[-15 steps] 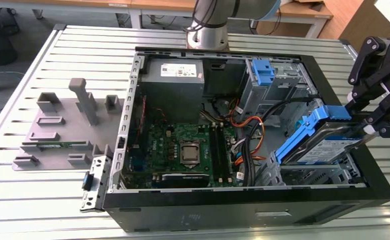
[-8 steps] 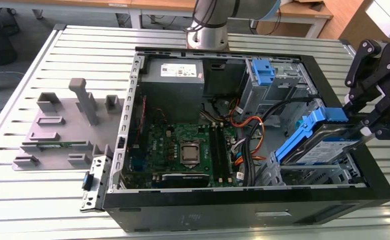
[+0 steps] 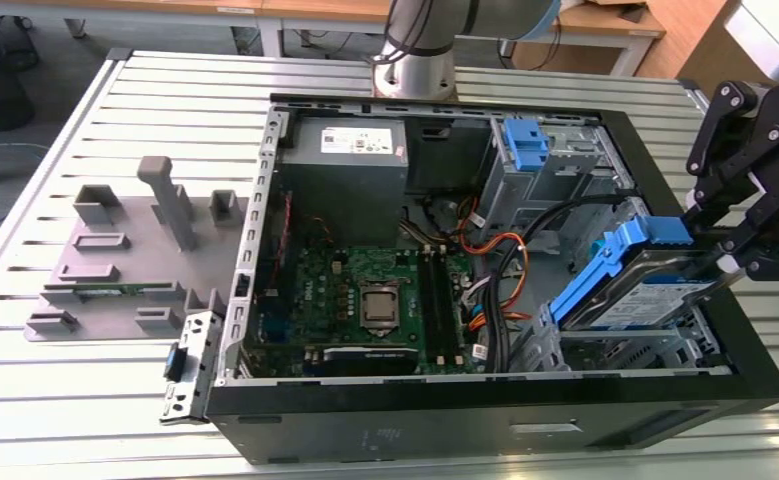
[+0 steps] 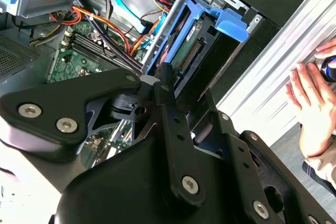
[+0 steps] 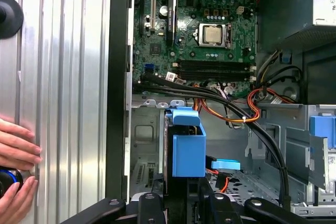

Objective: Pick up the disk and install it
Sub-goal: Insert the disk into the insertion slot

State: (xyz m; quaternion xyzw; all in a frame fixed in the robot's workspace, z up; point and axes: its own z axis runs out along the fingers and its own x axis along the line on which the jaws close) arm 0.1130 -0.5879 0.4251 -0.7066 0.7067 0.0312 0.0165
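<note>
The disk (image 3: 645, 288) is a silver drive with a white-and-blue label in a blue plastic carrier. It hangs tilted over the drive bay (image 3: 629, 345) at the front corner of the open computer case (image 3: 496, 410), on the exterior view's right. Its blue handle end is raised and its other end points into the case. My gripper (image 3: 725, 262) is shut on that raised end, above the drive bay. In both wrist views the blue carrier (image 4: 202, 30) (image 5: 188, 148) sits right ahead of my black fingers (image 4: 165, 85), above the metal bay.
Orange, black and blue cables (image 3: 503, 275) run beside the bay. The motherboard (image 3: 376, 300) and the grey power-supply box (image 3: 349, 145) fill the case. A blue latch (image 3: 529, 140) stands on the rear drive cage. A grey fixture (image 3: 122, 250) lies on the slatted table. A person's hand (image 4: 310, 95) rests near the case.
</note>
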